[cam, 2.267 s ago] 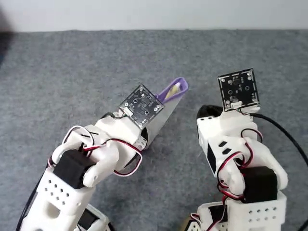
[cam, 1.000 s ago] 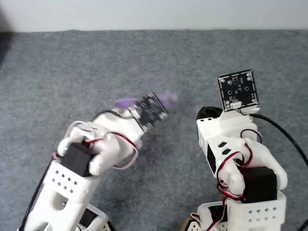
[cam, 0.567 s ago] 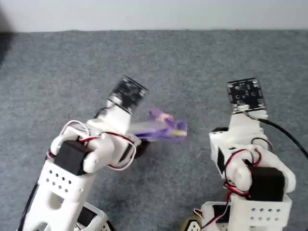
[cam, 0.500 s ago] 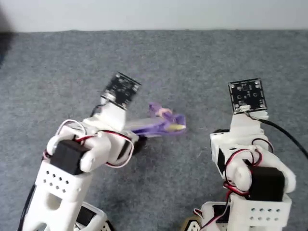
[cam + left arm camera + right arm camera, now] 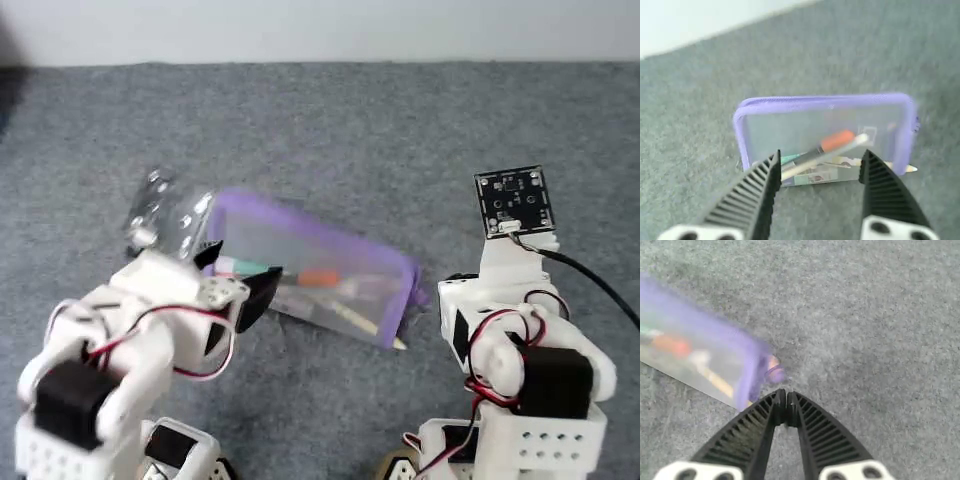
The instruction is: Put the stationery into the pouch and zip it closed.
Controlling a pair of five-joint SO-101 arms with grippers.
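High view: two white plastic robot arms with red and black wires stand side by side on a grey, felt-like table surface (image 5: 400, 130). One rectangular pouch (image 5: 310, 270) lies flat between them, closer to the left arm. It has clear, glossy plastic walls and a purple fabric border.

At least three slim pieces of stationery lie lengthwise inside it: an orange-tipped pen (image 5: 318, 279), a green-capped pen (image 5: 245, 268) and a pale cream pencil (image 5: 365, 318). The pencil's pointed tip shows just past the pouch's near corner on the right arm's side.

Left wrist view: the left gripper (image 5: 821, 157) has two black ribbed fingers spread wide apart and holds nothing. It frames the near edge of the pouch (image 5: 825, 120). Whether it touches the plastic cannot be told. A small printed card (image 5: 812, 176) lies inside, its writing too blurred to read.

Right wrist view: the right gripper (image 5: 785, 400) has its ribbed fingers pressed together, empty, over bare felt. Just beyond its tip is the pouch's end (image 5: 690, 340), with one small purple ring-shaped zip pull (image 5: 774, 374).
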